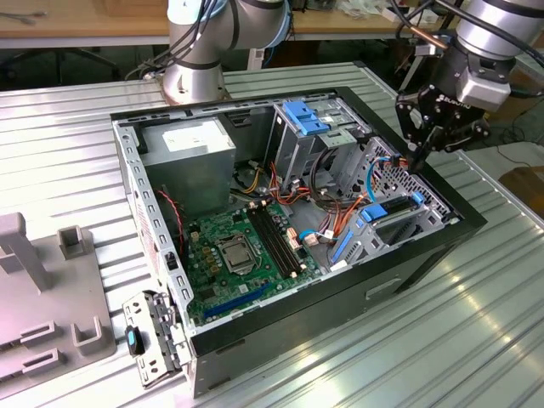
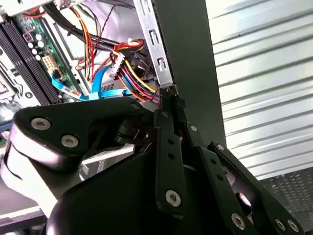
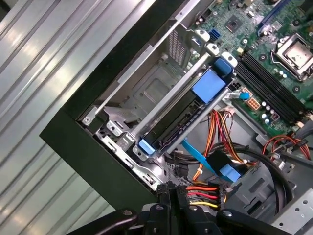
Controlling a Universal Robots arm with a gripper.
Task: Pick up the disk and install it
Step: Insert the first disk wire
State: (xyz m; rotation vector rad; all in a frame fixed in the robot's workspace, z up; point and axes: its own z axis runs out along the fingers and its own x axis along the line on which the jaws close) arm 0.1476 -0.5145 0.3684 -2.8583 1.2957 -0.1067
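Disk (image 3: 182,110) seated in the case (image 1: 442,255) bay. Gripper (image 1: 422,151) at the case rim, fingers (image 2: 168,105) nearly together, apparently holding something. Install step apparently finishing; clean retreat needed.

The exterior view looks down at a slant from off the arm, well back, taking in the whole open computer case (image 1: 280,255) on the ribbed metal table (image 1: 68,127); the first wrist view looks steeply down, close, into the case corner with its drive cage (image 3: 171,117) and motherboard (image 3: 274,44); the second wrist view sits closer still, behind the gripper (image 2: 168,100), facing along the case wall; both wrist views share the coloured cable bundle (image 2: 129,73)
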